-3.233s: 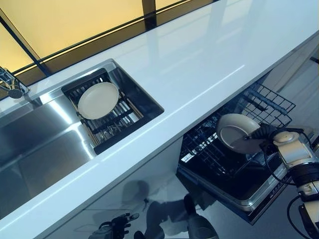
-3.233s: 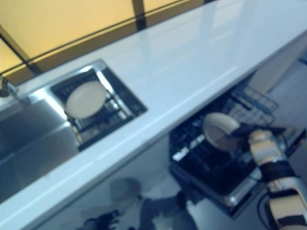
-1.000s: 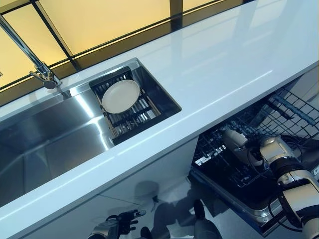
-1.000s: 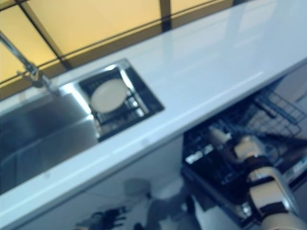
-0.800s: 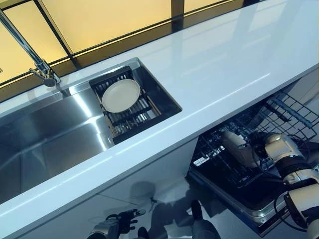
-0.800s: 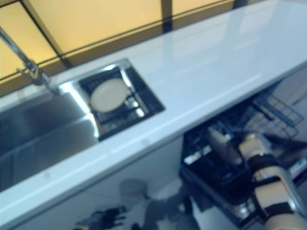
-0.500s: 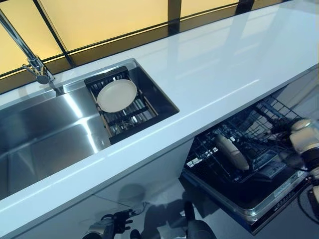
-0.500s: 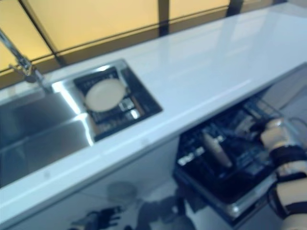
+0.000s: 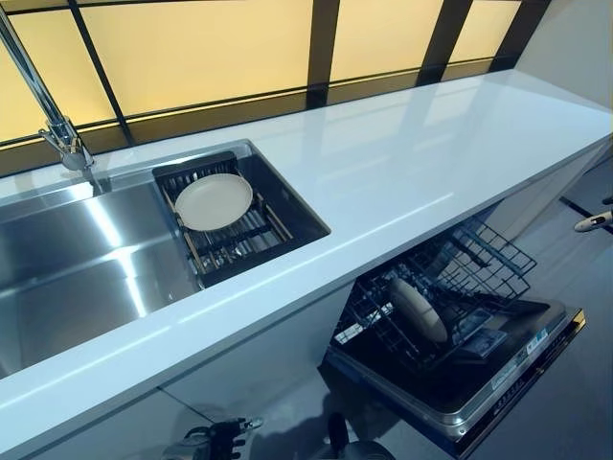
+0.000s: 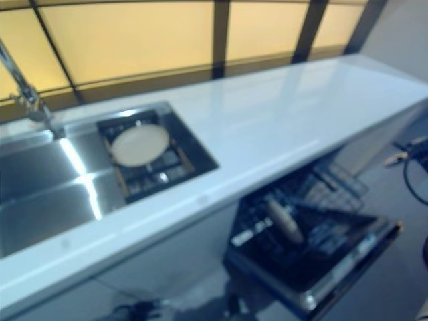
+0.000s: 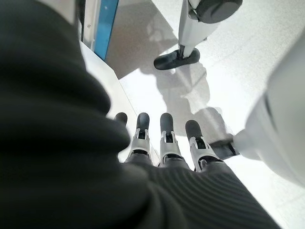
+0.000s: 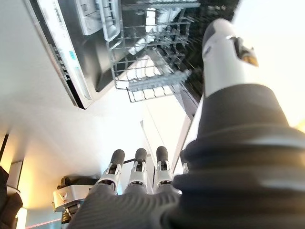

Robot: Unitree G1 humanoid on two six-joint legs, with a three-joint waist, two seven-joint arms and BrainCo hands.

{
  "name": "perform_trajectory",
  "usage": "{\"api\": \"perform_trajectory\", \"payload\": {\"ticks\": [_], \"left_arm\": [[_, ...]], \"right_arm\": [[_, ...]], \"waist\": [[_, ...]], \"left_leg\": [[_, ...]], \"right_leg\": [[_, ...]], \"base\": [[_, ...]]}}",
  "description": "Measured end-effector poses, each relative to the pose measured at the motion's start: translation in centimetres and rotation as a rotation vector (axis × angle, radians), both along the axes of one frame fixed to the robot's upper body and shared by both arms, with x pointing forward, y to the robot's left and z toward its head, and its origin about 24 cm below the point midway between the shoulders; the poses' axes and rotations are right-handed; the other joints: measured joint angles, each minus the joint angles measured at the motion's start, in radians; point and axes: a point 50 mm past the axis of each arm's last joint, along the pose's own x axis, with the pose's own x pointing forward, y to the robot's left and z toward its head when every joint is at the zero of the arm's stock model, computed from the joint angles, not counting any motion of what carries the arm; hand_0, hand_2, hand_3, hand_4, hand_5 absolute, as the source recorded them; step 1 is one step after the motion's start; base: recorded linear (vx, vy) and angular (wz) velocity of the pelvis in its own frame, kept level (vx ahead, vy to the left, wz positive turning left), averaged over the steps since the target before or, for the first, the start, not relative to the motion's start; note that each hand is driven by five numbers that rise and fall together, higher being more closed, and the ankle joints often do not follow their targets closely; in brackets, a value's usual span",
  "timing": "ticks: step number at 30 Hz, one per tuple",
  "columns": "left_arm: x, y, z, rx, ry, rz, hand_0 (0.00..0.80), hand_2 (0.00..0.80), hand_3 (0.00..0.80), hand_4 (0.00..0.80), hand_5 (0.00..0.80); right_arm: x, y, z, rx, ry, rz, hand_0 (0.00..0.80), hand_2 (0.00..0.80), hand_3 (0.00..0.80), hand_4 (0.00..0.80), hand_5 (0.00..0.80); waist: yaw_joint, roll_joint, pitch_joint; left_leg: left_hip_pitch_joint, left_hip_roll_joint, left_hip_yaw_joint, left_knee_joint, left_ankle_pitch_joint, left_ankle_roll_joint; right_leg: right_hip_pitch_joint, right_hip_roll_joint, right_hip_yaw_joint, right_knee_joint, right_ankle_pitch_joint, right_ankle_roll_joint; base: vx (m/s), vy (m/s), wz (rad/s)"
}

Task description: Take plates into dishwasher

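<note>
One cream plate [image 9: 214, 201] lies flat on the black rack [image 9: 239, 240] at the sink's right end. A second cream plate [image 9: 418, 310] stands on edge in the pulled-out lower dishwasher rack [image 9: 479, 264] beneath the counter. My right hand [image 9: 594, 221] shows only as fingertips at the right edge, well away from the rack; in the right wrist view its fingers [image 12: 136, 174] are straight and hold nothing. My left hand [image 9: 206, 443] hangs low by the floor, and its fingers [image 11: 162, 138] are straight and empty.
The white counter [image 9: 412, 163] overhangs the rear of the dishwasher rack. The open dishwasher door [image 9: 498, 383] juts into the floor space at the lower right. A steel sink [image 9: 67, 278] with a tall faucet [image 9: 57, 129] lies on the left, below the amber windows.
My right hand has let go of the plate, which now stands in the dishwasher rack, and has drawn back to the right. The camera has shifted too.
</note>
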Motion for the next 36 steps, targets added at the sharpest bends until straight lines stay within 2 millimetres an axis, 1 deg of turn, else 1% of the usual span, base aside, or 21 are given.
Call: {"api": "perform_trajectory", "payload": {"ticks": [2,3,4,8,11,15,16,18,19,20,21,23,24,25,27,29,32,36], "left_arm": [[-0.3,0.4,0.0,0.011,0.004,0.004,0.000,0.000,0.000,0.000,0.000],[-0.4,0.5,0.0,0.013,0.003,0.005,0.000,0.000,0.000,0.000,0.000],[-0.6,0.6,-0.1,0.015,0.004,0.006,0.000,0.000,0.000,0.000,0.000],[-1.4,1.1,-0.2,0.032,0.018,0.019,0.000,0.000,0.000,0.000,0.000],[-2.0,1.4,-0.3,0.039,0.025,0.021,0.000,0.000,0.000,0.000,0.000],[-2.6,1.6,-0.4,0.047,0.034,0.023,0.000,0.000,0.000,0.000,0.000],[-2.8,1.7,-0.4,0.045,0.037,0.037,0.000,0.000,0.000,0.000,0.000],[-3.3,1.9,-0.4,0.048,0.046,0.055,0.000,0.000,0.000,0.000,0.000],[-3.4,2.1,-0.4,0.053,0.047,0.064,0.000,0.000,0.000,0.000,0.000],[-3.4,2.2,-0.4,0.059,0.046,0.065,0.000,0.000,0.000,0.000,0.000],[-3.3,2.3,-0.3,0.065,0.044,0.067,0.000,0.000,0.000,0.000,0.000],[-3.3,2.4,-0.3,0.074,0.045,0.071,0.000,0.000,0.000,0.000,0.000],[-3.3,2.4,-0.3,0.076,0.042,0.073,0.000,0.000,0.000,0.000,0.000],[-3.4,2.5,-0.3,0.075,0.041,0.093,0.000,0.000,0.000,0.000,0.000],[-3.2,2.4,-0.2,0.073,0.037,0.109,0.000,0.000,0.000,0.000,0.000],[-3.1,2.6,-0.2,0.082,0.037,0.117,0.000,0.000,0.000,0.000,0.000],[-2.4,2.5,0.0,0.071,0.012,0.143,0.000,0.000,0.000,0.000,0.000],[-1.4,2.1,0.3,0.053,-0.029,0.148,0.000,0.000,0.000,0.000,0.000]], "right_arm": [[-0.9,-1.1,0.6,-0.017,-0.030,-0.071,0.000,0.000,0.000,0.000,0.000],[-1.6,-1.8,1.1,-0.032,-0.050,-0.119,0.000,0.000,0.000,0.000,0.000],[-1.8,-2.1,1.7,-0.048,-0.076,-0.147,0.000,0.000,0.000,0.000,0.000],[-1.7,-1.9,4.8,-0.089,-0.220,-0.175,0.000,0.000,0.000,0.000,0.000],[-1.2,-1.4,6.4,-0.140,-0.318,-0.174,0.000,0.000,0.000,0.000,0.000],[0.2,0.3,8.6,-0.266,-0.428,-0.096,0.000,0.000,0.000,0.000,0.000],[0.8,1.2,9.5,-0.308,-0.457,-0.060,0.000,0.000,0.000,0.000,0.000],[2.3,3.6,10.9,-0.355,-0.525,0.023,0.000,0.000,0.000,0.000,0.000],[2.9,4.6,11.3,-0.375,-0.552,0.061,0.000,0.000,0.000,0.000,0.000],[3.4,5.5,11.4,-0.392,-0.568,0.096,0.000,0.000,0.000,0.000,0.000],[3.9,6.4,11.5,-0.400,-0.582,0.127,0.000,0.000,0.000,0.000,0.000],[5.1,8.3,11.5,-0.422,-0.594,0.201,0.000,0.000,0.000,0.000,0.000],[5.4,8.8,11.5,-0.422,-0.599,0.220,0.000,0.000,0.000,0.000,0.000],[6.1,10.1,11.4,-0.428,-0.604,0.264,0.000,0.000,0.000,0.000,0.000],[6.8,11.7,11.3,-0.466,-0.599,0.328,0.000,0.000,0.000,0.000,0.000],[7.7,14.0,11.3,-0.511,-0.603,0.399,0.000,0.000,0.000,0.000,0.000],[8.6,17.0,11.4,-0.574,-0.599,0.502,0.000,0.000,0.000,0.000,0.000],[9.1,20.0,10.9,-0.647,-0.576,0.639,0.000,0.000,0.000,0.000,0.000]], "waist": [[0.014,0.002,-0.006],[0.024,0.005,-0.010],[0.027,0.007,-0.013],[0.032,0.006,-0.020],[0.051,-0.001,-0.035],[0.079,-0.008,-0.046],[0.085,-0.007,-0.048],[0.087,-0.004,-0.050],[0.091,-0.006,-0.052],[0.105,-0.007,-0.055],[0.108,-0.009,-0.057],[0.133,-0.010,-0.060],[0.137,-0.011,-0.060],[0.148,-0.010,-0.060],[0.163,-0.008,-0.060],[0.183,-0.006,-0.058],[0.199,0.004,-0.037],[0.246,0.025,0.022]], "left_leg": [[0.000,0.001,-0.002,0.000,0.000,0.000],[-0.001,0.001,-0.003,0.000,0.000,0.000],[-0.001,0.001,-0.006,0.000,0.000,0.000],[0.000,0.002,-0.022,0.000,0.000,0.000],[-0.001,0.003,-0.031,0.000,0.002,-0.003],[-0.002,0.001,-0.057,0.000,0.005,-0.003],[-0.003,0.000,-0.062,0.000,0.005,-0.002],[-0.004,0.000,-0.079,0.001,0.007,-0.002],[-0.004,0.001,-0.089,0.001,0.007,-0.002],[-0.004,0.002,-0.095,0.001,0.007,-0.002],[-0.006,0.003,-0.103,0.001,0.008,-0.002],[-0.016,0.002,-0.122,0.001,0.011,-0.004],[-0.019,0.002,-0.126,0.002,0.011,-0.004],[-0.029,0.001,-0.145,0.002,0.014,-0.004],[-0.044,-0.001,-0.164,0.005,0.020,-0.006],[-0.076,-0.003,-0.184,0.006,0.030,-0.009],[-0.120,-0.004,-0.219,0.007,0.049,-0.012],[-0.148,-0.003,-0.244,0.007,0.055,-0.013]], "right_leg": [[0.001,0.000,-0.003,0.000,0.000,0.000],[0.001,0.000,-0.004,0.000,0.000,0.000],[0.003,0.000,-0.006,0.000,-0.001,-0.001],[0.012,-0.002,-0.019,0.000,-0.002,-0.003],[0.017,-0.003,-0.028,-0.001,-0.005,-0.006],[0.032,-0.010,-0.053,-0.001,-0.011,-0.007],[0.034,-0.013,-0.057,-0.001,-0.012,-0.006],[0.043,-0.015,-0.074,-0.001,-0.016,-0.005],[0.050,-0.016,-0.085,-0.001,-0.019,-0.005],[0.053,-0.015,-0.090,-0.001,-0.022,-0.006],[0.056,-0.016,-0.098,-0.001,-0.023,-0.006],[0.060,-0.020,-0.117,-0.001,-0.027,-0.004],[0.060,-0.021,-0.121,-0.001,-0.027,-0.003],[0.063,-0.025,-0.137,-0.001,-0.029,-0.001],[0.058,-0.028,-0.156,-0.001,-0.031,0.000],[0.039,-0.032,-0.177,-0.001,-0.032,0.002],[0.011,-0.034,-0.199,0.000,-0.026,-0.004],[0.002,-0.034,-0.225,0.002,-0.025,-0.006]], "base": [[0.025,-0.044,0.03],[0.030,-0.038,0.03],[0.026,-0.027,0.05],[0.019,-0.018,0.09],[0.000,-0.005,0.09],[0.020,0.003,0.18],[0.034,0.003,0.15],[0.040,0.003,0.23],[0.044,0.011,0.26],[0.048,0.018,0.23],[0.049,0.026,0.25],[0.036,0.024,0.25],[0.021,0.021,0.29],[-0.002,0.022,0.30],[-0.100,0.025,0.34],[-0.175,0.027,0.29],[-0.088,0.030,0.30],[-0.044,0.016,0.20]]}}
